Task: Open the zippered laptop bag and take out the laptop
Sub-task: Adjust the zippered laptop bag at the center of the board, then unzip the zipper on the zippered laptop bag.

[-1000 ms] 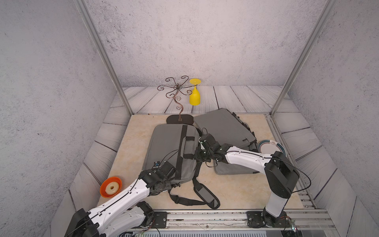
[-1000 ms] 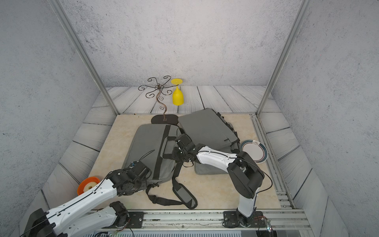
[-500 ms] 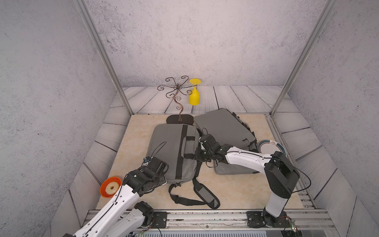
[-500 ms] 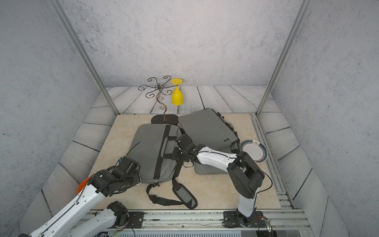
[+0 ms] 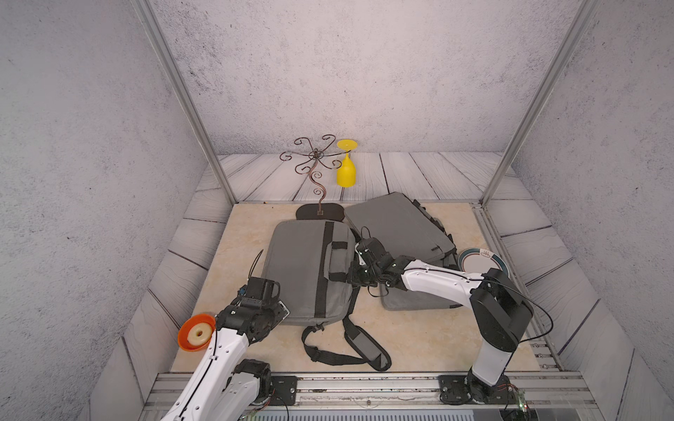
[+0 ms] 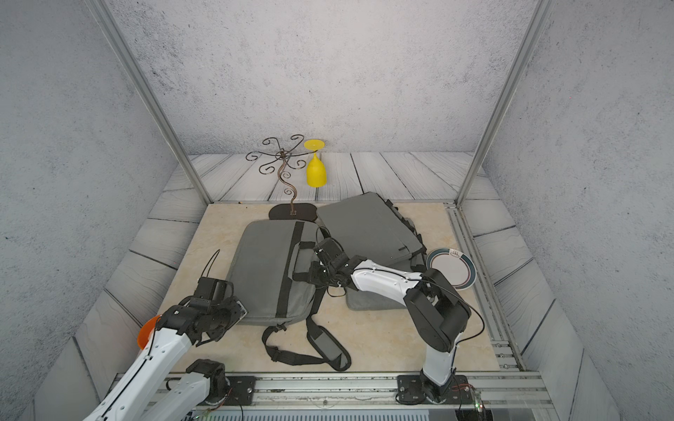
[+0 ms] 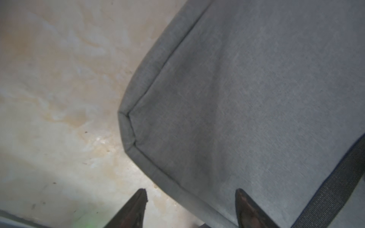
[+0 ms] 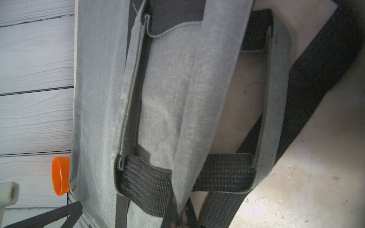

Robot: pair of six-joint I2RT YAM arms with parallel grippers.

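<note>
Laptop bag (image 5: 302, 269) lies flat at the middle of the mat (image 5: 237, 233), with its shoulder strap (image 5: 361, 342) on the near side. Left gripper (image 7: 190, 197) — jaws wide, holding nothing — sits at the bag's near-left corner, one fingertip over the mat, one over the fabric. Right gripper (image 8: 179, 216) is pinched tight on grey fabric at the bag's right edge.

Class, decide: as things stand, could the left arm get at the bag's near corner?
Probably yes. The left gripper hovers right by that corner of the bag, jaws open, nothing in between.
</note>
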